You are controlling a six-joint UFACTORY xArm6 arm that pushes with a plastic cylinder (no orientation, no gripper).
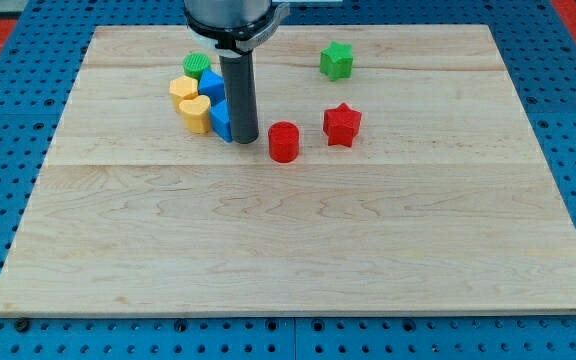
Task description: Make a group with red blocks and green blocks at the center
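Note:
A red cylinder [284, 141] and a red star [342, 124] stand a little above the board's middle. A green star [336, 61] sits near the view's top, right of centre. A green round block [197, 66] sits at the top of a cluster at upper left. My tip [245, 139] stands on the board just left of the red cylinder, a small gap between them. It touches the right side of a blue block [222, 121] in that cluster.
The cluster also holds two yellow blocks [183, 91] [195, 114] and a second blue block [212, 86]. The wooden board [298, 240] lies on a blue pegboard surface. The arm's body hangs over the board's top edge.

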